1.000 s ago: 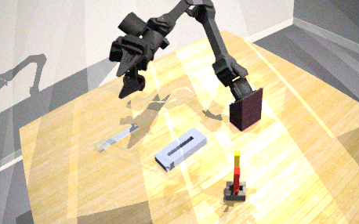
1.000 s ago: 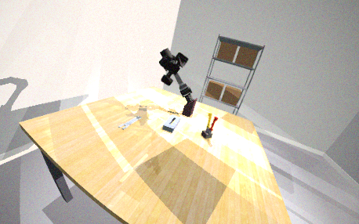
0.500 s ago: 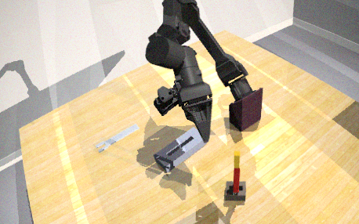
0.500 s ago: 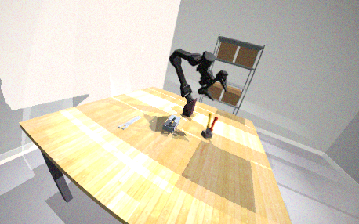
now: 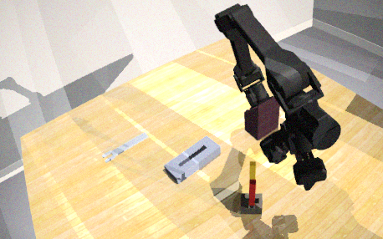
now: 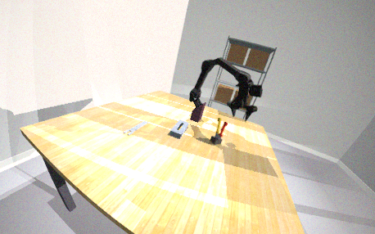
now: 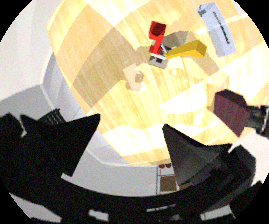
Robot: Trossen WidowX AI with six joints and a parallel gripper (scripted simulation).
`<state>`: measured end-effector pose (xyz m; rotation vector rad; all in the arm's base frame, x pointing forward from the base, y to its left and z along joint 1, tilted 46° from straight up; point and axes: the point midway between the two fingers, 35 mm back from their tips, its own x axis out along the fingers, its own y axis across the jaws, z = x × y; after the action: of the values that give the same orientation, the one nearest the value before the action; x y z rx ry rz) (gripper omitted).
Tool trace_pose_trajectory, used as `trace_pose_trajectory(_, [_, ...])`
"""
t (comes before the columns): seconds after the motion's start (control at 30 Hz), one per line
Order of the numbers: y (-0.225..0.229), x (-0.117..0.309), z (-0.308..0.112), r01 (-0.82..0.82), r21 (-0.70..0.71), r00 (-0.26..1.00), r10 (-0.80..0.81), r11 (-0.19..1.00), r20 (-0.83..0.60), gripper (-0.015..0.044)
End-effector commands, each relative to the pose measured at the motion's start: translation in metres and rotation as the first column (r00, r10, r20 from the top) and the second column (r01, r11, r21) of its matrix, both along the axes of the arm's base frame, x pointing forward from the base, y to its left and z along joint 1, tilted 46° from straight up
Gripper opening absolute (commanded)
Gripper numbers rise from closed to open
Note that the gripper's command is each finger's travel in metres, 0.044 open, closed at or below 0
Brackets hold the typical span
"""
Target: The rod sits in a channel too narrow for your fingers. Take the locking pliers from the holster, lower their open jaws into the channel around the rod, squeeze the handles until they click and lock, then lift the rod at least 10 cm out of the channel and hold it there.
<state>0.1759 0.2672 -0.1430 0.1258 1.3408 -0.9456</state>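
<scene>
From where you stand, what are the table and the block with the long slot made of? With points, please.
The table (image 5: 117, 196) (image 6: 151, 172) (image 7: 105, 55) looks like pale wood, maybe varnished: it shows plank lines. The slotted block (image 5: 202, 156) (image 6: 177, 132) (image 7: 211, 25) could be painted metal or plastic: it's plain grey-blue, with crisp edges.

Black six-joint robot arm (image 5: 268, 46) (image 6: 225, 65) — raised and bent over; black parallel-jaw gripper (image 5: 290, 169) (image 6: 240, 115) (image 7: 131, 121) — fingers wide apart, nothing between them
</scene>
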Motion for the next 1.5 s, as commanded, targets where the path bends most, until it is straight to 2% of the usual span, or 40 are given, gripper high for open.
trace_pose_trajectory(0.0, [-0.018,-0.038,-0.032,0.063,-0.223,0.997,-0.052,0.973,0.054,0.0440])
trace_pose_trajectory(0.4, [-0.019,-0.039,-0.033,0.065,-0.231,0.997,-0.053,0.971,0.057,0.0440])
trace_pose_trajectory(0.73, [-0.051,0.002,-0.007,0.066,-0.235,0.997,-0.053,0.970,0.060,0.0440])
trace_pose_trajectory(1.23, [-0.082,0.036,0.008,0.067,-0.238,0.997,-0.053,0.969,0.063,0.0440])
trace_pose_trajectory(1.47, [-0.084,0.038,0.009,0.067,-0.238,0.997,-0.053,0.969,0.063,0.0440])
